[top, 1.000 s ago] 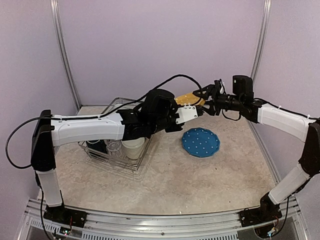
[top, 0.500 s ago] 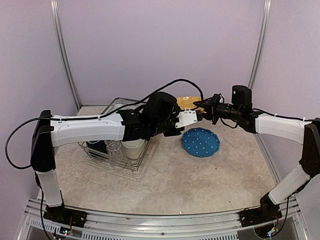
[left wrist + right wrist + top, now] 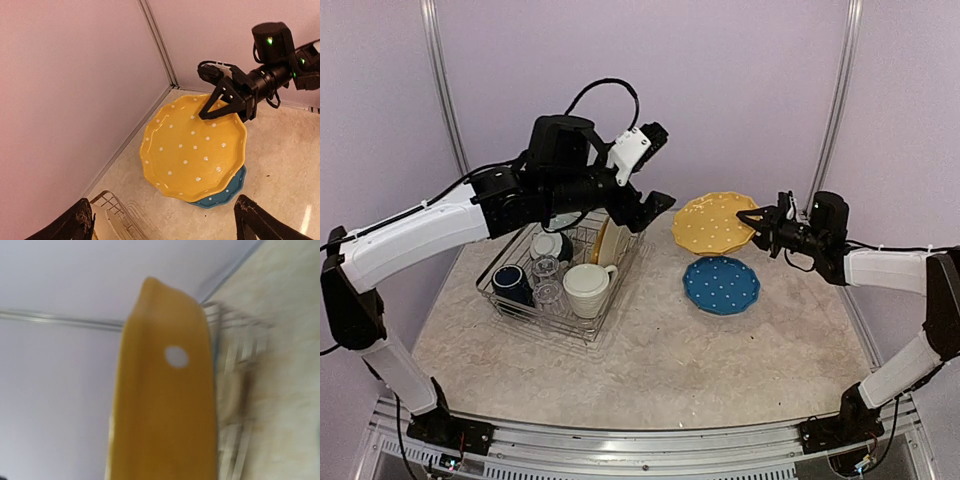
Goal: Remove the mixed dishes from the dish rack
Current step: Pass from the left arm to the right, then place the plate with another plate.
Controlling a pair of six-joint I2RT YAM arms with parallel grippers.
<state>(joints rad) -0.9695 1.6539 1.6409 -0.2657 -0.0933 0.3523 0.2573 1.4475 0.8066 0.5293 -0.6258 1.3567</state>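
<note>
Above the blue plate, the yellow dotted plate now hangs pinched at its rim by the right gripper alone; the left gripper has let go, jaws wide, and swung back over the dish rack: 1 handover done

Plate: yellow, edge-on, close up, filling the middle down to the bottom edge.
Dot: white, single, high on the plate.
Rack: blurred wires behind the plate, right.
Table: marbled, upper right.
Wall: lilac, left, crossed by a metal rail.
</note>
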